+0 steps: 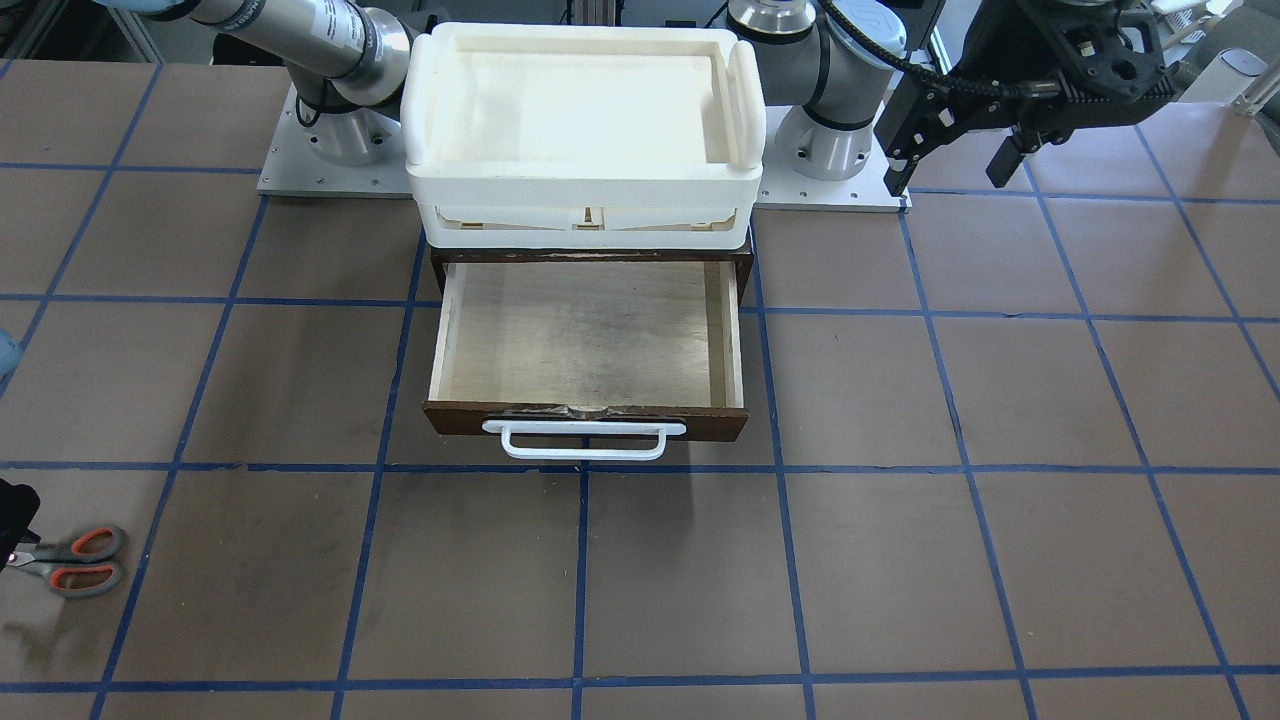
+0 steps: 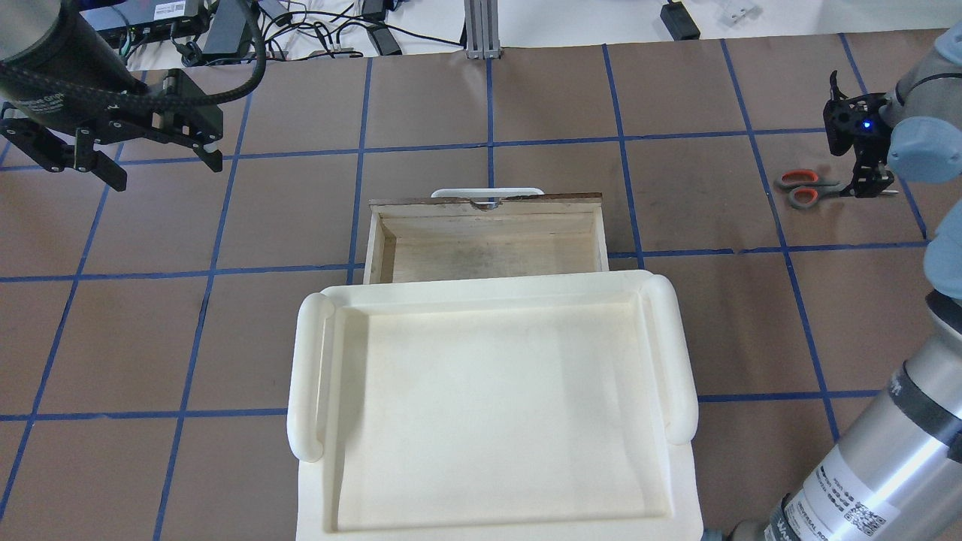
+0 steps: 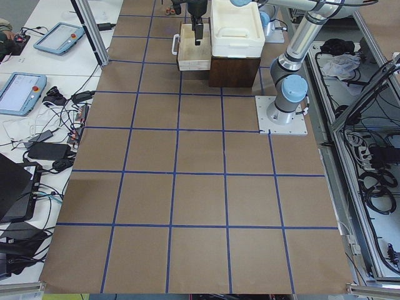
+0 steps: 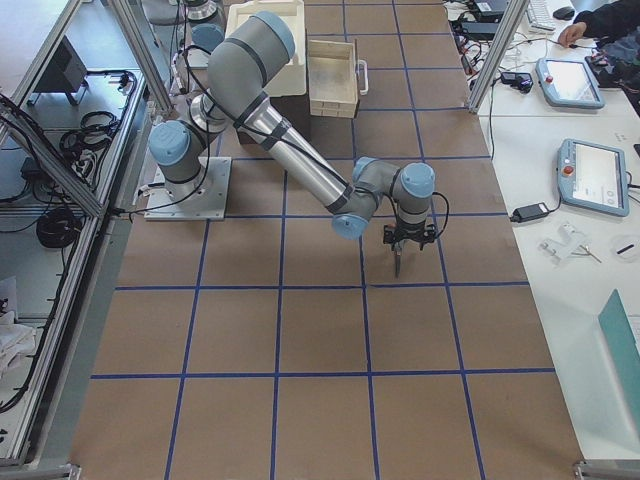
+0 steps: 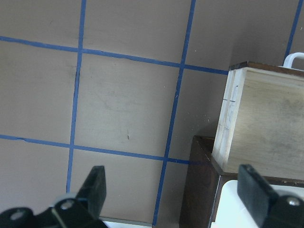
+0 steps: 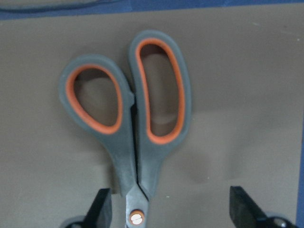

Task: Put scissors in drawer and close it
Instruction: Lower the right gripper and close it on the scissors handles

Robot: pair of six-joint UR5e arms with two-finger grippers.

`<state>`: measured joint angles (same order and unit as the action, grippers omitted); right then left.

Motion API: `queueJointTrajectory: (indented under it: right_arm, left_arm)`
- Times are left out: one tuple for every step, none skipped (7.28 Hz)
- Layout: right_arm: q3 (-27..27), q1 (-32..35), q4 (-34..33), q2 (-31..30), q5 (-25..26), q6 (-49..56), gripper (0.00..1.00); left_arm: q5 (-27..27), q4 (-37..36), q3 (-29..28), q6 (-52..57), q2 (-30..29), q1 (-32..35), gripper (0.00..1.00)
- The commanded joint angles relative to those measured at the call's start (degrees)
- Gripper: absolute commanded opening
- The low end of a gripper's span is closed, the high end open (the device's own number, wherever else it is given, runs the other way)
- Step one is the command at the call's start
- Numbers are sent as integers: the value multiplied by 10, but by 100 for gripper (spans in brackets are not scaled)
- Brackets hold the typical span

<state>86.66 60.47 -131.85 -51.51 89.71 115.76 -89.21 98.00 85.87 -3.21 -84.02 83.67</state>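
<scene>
The scissors (image 1: 78, 560) lie flat on the table at my far right, grey handles with orange inner loops. They also show in the overhead view (image 2: 801, 187) and the right wrist view (image 6: 129, 128). My right gripper (image 6: 171, 206) is open and low over them, one finger on each side of the pivot; the blades show beyond its fingers. It also shows in the overhead view (image 2: 872, 188). The drawer (image 1: 585, 335) stands pulled open and empty, with its white handle (image 1: 585, 441) toward the operators. My left gripper (image 2: 161, 169) is open and empty, raised well to the left of the drawer (image 2: 488, 252).
A white plastic tray (image 1: 585, 180) sits on top of the dark brown cabinet that holds the drawer, between the two arm bases. The brown table is marked with blue tape lines. Tablets and cables lie on side benches beyond the table.
</scene>
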Motion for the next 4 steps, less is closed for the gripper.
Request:
queueJointTrajectory:
  right_arm:
    - [-2,0,42,-2,-15,-5,89]
    - [-2,0,46,-2,-16,-5,88]
    - [-2,0,46,-1,-16,-5,85]
    - [-2,0,46,-1,-16,-3,71]
  left_arm:
    - [0,0,0,0,0,0,100]
    - [0,0,0,0,0,0,100]
    - [0,0,0,0,0,0,100]
    - [0,0,0,0,0,0,100]
